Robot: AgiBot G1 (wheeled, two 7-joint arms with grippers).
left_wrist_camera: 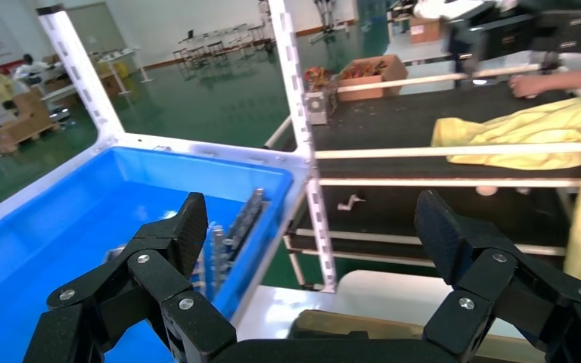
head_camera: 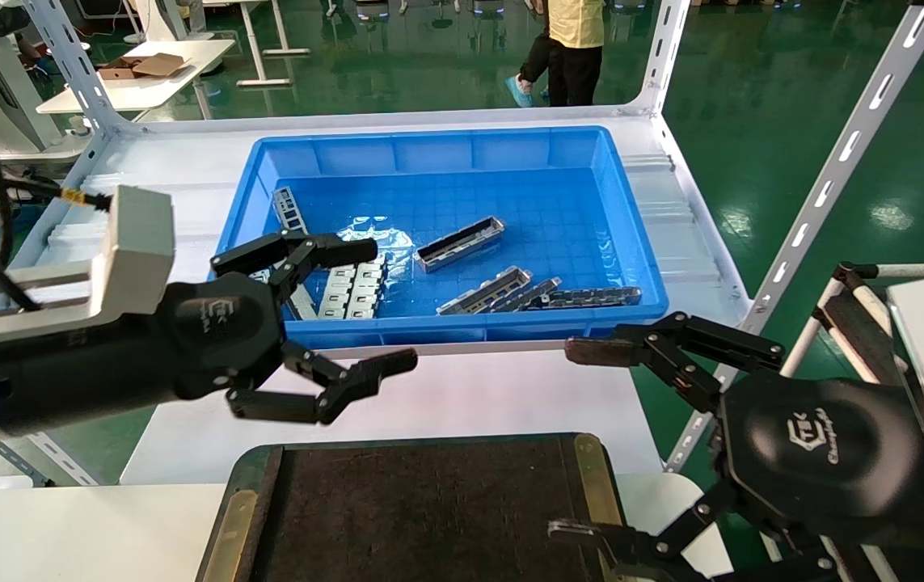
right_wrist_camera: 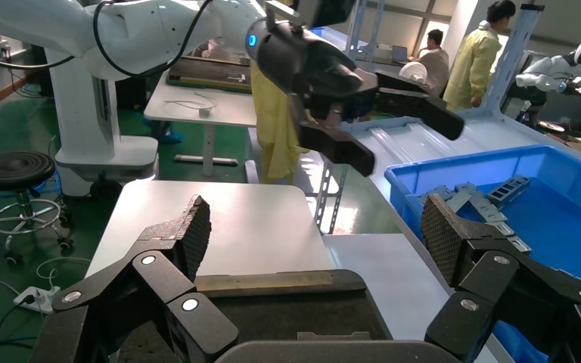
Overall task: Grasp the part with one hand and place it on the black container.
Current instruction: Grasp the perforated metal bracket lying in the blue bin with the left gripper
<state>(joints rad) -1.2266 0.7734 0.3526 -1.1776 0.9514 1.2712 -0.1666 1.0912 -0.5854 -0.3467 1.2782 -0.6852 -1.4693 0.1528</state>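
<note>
Several metal parts lie in the blue bin (head_camera: 462, 333). One silver-grey channel part (head_camera: 460, 243) lies alone mid-bin, and others (head_camera: 484, 291) lie near the front wall. My left gripper (head_camera: 385, 305) is open and empty, hovering over the bin's front left corner; its jaws are spread wide in the left wrist view (left_wrist_camera: 314, 227). My right gripper (head_camera: 575, 440) is open and empty beside the right edge of the black container (head_camera: 429, 509). The container's surface is bare. In the right wrist view the container (right_wrist_camera: 272, 302) lies below my right gripper (right_wrist_camera: 315, 227).
Pale flat slotted strips (head_camera: 352, 289) lie in the bin under my left gripper. The bin sits on a white shelf with slotted uprights (head_camera: 833, 178) at its corners. The container rests on a white table (head_camera: 65, 525). A person in yellow (head_camera: 575, 48) stands behind the shelf.
</note>
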